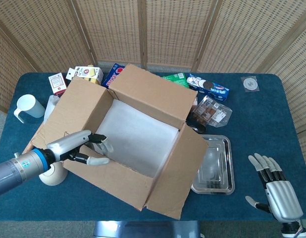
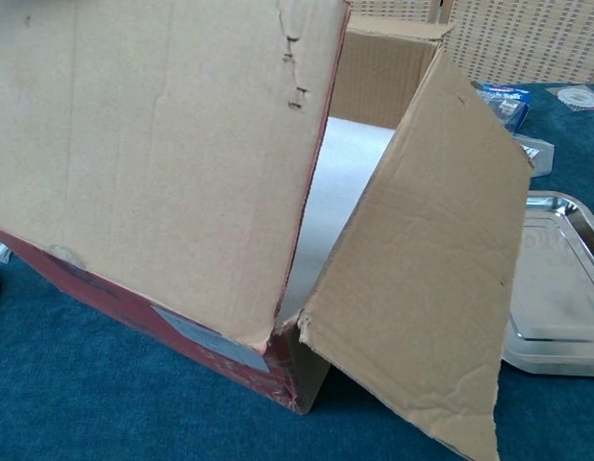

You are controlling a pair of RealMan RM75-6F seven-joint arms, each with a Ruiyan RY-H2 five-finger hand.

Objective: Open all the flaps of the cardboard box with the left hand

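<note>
Starting nearest the robot, we note the right hand [image 1: 277, 191] held above the table's [image 1: 252, 124] near right corner, fingers spread apart and holding nothing. Just beyond it lies a steel tray [image 1: 215, 166], touching the box's right flap [image 1: 180, 173].

The cardboard box [image 1: 128, 129] sits left of centre, all its flaps turned outward and its pale interior exposed. The chest view is filled by the near flap [image 2: 153, 154] and the right flap (no hand shows there).

The left hand [image 1: 83, 148] sits at the near left edge of the box; its thumb and fingers close on the near flap's inner edge, fingertips reaching inside.

Left of the box we see a white mug [image 1: 26, 106]. Behind the box lie small cartons [image 1: 83, 74], a green packet [image 1: 175, 79] and a blue biscuit pack [image 1: 207, 85]. A small disc [image 1: 250, 83] lies at the far right.
</note>
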